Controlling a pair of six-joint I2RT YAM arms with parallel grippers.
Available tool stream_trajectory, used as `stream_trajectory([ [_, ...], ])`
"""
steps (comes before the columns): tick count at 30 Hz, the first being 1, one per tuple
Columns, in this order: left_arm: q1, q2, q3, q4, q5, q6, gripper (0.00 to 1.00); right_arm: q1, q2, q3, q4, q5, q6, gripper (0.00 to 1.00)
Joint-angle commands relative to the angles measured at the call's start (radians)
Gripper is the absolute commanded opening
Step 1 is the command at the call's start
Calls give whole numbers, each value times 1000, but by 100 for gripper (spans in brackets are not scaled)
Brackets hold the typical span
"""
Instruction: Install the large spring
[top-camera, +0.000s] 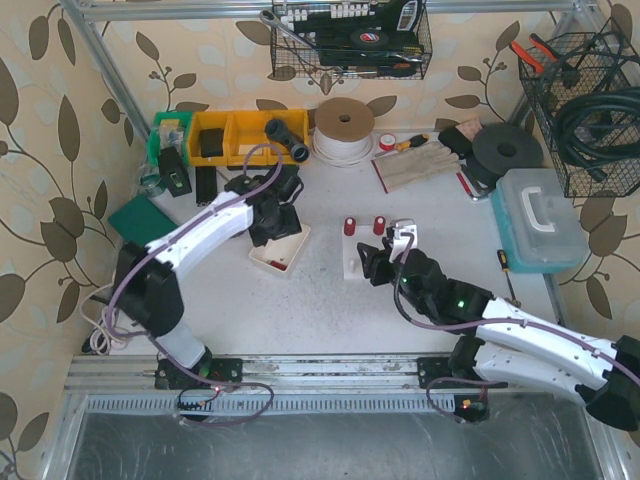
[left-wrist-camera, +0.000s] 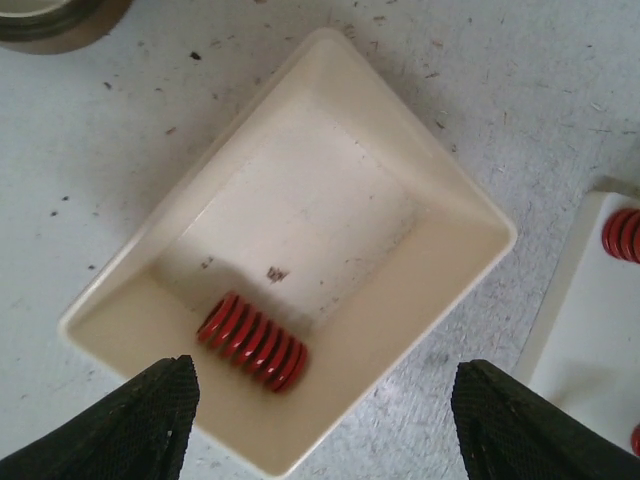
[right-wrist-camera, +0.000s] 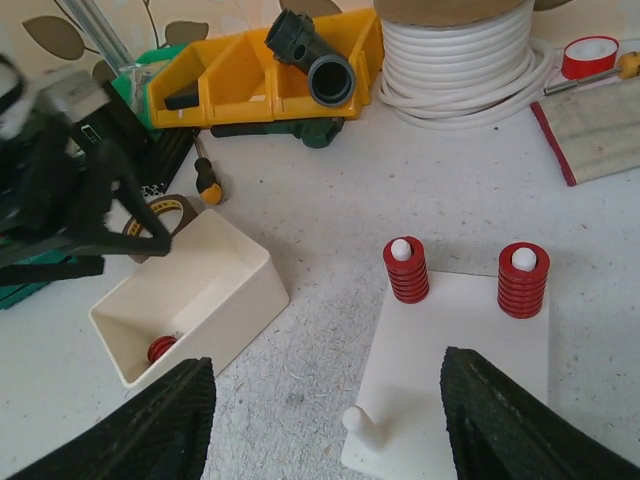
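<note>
Wrist-side and from above: bare peg (right-wrist-camera: 362, 425) on base (right-wrist-camera: 455, 345)

The left arm (top-camera: 200, 235) reaches forward from its base and angles inward toward the middle; its left tool (top-camera: 273, 232) points straight down, jaws spread wide; the right arm (top-camera: 530, 340) lies low, stretched leftward; its right tool (top-camera: 374, 264) tilts forward and down, black fingers (right-wrist-camera: 160, 420) well parted.

Glossy red spring (left-wrist-camera: 252, 342), smooth matt cream plastic tray (left-wrist-camera: 400, 300), rough speckled tabletop (left-wrist-camera: 560, 90)
</note>
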Motion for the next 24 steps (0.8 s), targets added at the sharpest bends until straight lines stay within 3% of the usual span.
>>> stream_trajectory([
  [1,13,119,121,-124,97,25,73,4,21,3,34,16,-11,62],
  [8,14,150,-10,-44,128,30,68,4,20,-10,62,-1,-21,62],
  [14,14,77,-158,103,117,-58,61,3,27,-10,73,-13,-27,62],
  [24,14,155,-127,101,132,-69,53,2,38,-7,73,-14,-28,62],
])
